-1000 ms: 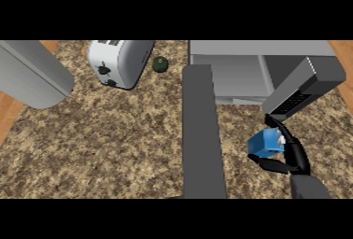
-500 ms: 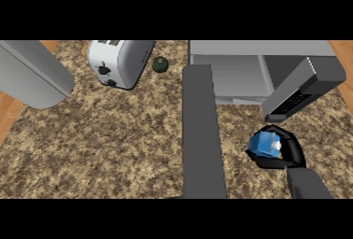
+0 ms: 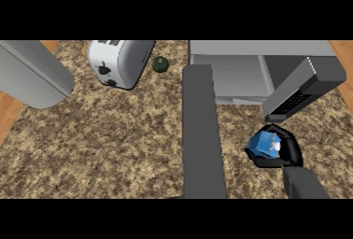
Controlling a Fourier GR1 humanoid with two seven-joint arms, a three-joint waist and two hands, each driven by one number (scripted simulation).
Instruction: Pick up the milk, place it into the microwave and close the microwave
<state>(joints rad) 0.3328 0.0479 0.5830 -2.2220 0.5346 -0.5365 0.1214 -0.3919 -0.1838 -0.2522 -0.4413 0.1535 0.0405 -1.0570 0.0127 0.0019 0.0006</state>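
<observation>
"So, where is the milk carton (image 3: pixel 263 143) seen?"

"It is seen as a small blue box with a white patch, held outside the microwave (image 3: pixel 255 49), just below the dark keypad panel (image 3: pixel 300 91) and over the speckled stone counter (image 3: pixel 103 149)."

"How is the right hand (image 3: pixel 286 154) set?"

"Its black fingers and thumb are curled round the carton from the right and from below, so that only the top and left faces are shown. A grey forearm (image 3: pixel 303 184) is seen behind it, entering from the lower edge."

"And how is the microwave seen?"

"A boxy pale grey shell is shown with its cavity exposed. Its door (image 3: pixel 203 140), a long flat dark grey slab, is swung out toward the lower edge, to the left of the carton."

"What else is laid out?"

"A glossy white toaster (image 3: pixel 123 60) with rounded corners is stood at the upper left, with a small dark green rounded object (image 3: pixel 160 64) just beside it. A smooth pale grey cylinder (image 3: pixel 31 72) is seen at the far left."
</observation>
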